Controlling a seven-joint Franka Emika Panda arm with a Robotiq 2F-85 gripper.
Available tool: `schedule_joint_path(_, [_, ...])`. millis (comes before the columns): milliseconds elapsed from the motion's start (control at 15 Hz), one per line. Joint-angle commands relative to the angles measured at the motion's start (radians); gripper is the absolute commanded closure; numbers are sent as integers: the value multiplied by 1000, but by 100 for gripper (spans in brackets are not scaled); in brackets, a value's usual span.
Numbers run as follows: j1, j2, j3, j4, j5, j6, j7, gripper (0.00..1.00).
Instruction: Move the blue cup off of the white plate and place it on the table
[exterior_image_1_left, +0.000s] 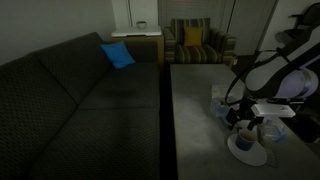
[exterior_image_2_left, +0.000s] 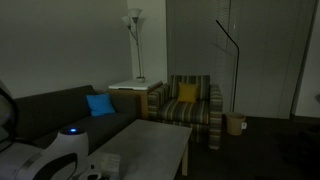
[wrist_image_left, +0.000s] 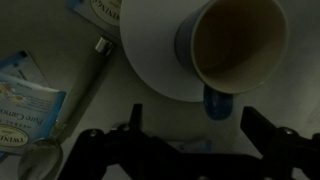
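Gripper (wrist_image_left: 195, 125): jaws spread wide, nothing between them. It hangs above the edge of the white plate (wrist_image_left: 150, 60) and touches nothing.

Blue cup (wrist_image_left: 235, 40): stands on the plate with its mouth toward the wrist camera, apparently upright, tan inside showing. It sits toward one side of the plate, nearer the right-hand finger in the wrist view than the centre of the jaws. It is not yet on the table (exterior_image_1_left: 195, 110).

Surroundings: the cup's small blue handle (wrist_image_left: 218, 100) lies just beside the plate edge, under the cup's rim line. A spoon (wrist_image_left: 88, 72) and printed packets (wrist_image_left: 25, 100) lie near on the other side.

Risks, as judged:
- The offset could bring one finger down on the rim and tip the cup.
- A low approach could catch the plate and drag it.
- Setting down amid the clutter could leave the cup tilted.
- Dim lighting hampers alignment.
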Motion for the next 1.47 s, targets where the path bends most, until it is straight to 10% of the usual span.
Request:
schedule_joint_path(0, [-4,0,0,1,16,-9,-18,0])
schedule_joint_path(467, [1,0,-5,7,11,-23,-19,15])
schedule_joint_path(1200, [2,0,3,6,9,-29,-37,98])
schedule_joint_path(1400, [7,0,1,6,7,-33,-36,97])
